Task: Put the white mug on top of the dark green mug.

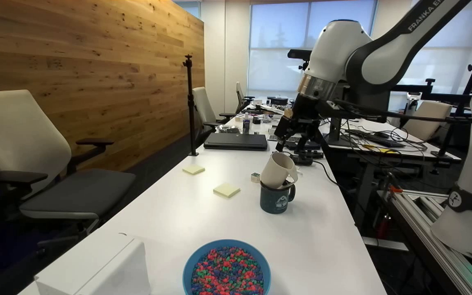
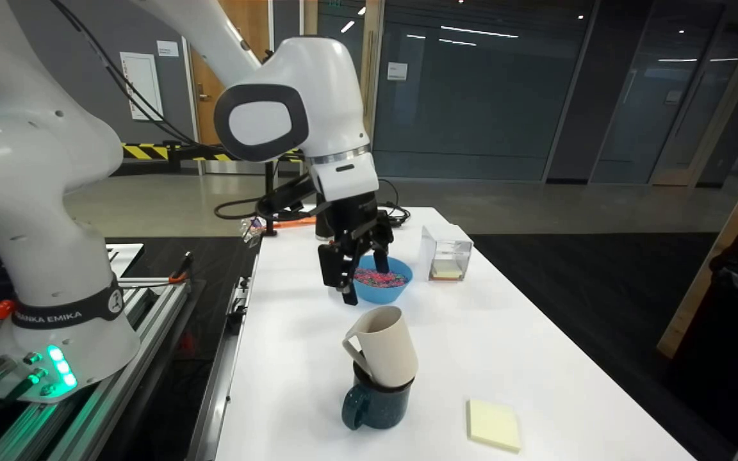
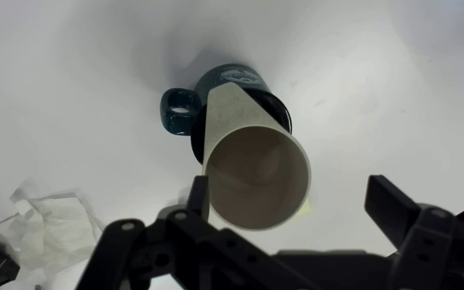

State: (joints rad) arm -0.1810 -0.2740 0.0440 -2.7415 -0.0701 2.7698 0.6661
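The cream-white mug (image 1: pixel 276 170) sits tilted in the mouth of the dark green mug (image 1: pixel 275 201), which stands upright on the white table. Both exterior views show this; there the white mug (image 2: pixel 389 349) leans with its handle toward the robot base side, above the dark green mug (image 2: pixel 382 404). My gripper (image 2: pixel 366 282) is open and empty, above and apart from the mugs. In the wrist view the gripper (image 3: pixel 288 189) has its fingers wide apart. The white mug's open mouth (image 3: pixel 256 181) shows nearer the left finger. The dark green mug (image 3: pixel 212 82) is partly hidden beneath it.
A blue bowl (image 1: pixel 187 272) of colourful bits stands on the table (image 1: pixel 170 221). Yellow note pads (image 1: pixel 226 189) (image 1: pixel 194 169), a small cube (image 1: pixel 255 177), a black laptop (image 1: pixel 236 141) and a white box (image 1: pixel 92 266) are around. Crumpled paper (image 3: pixel 50 229) shows in the wrist view.
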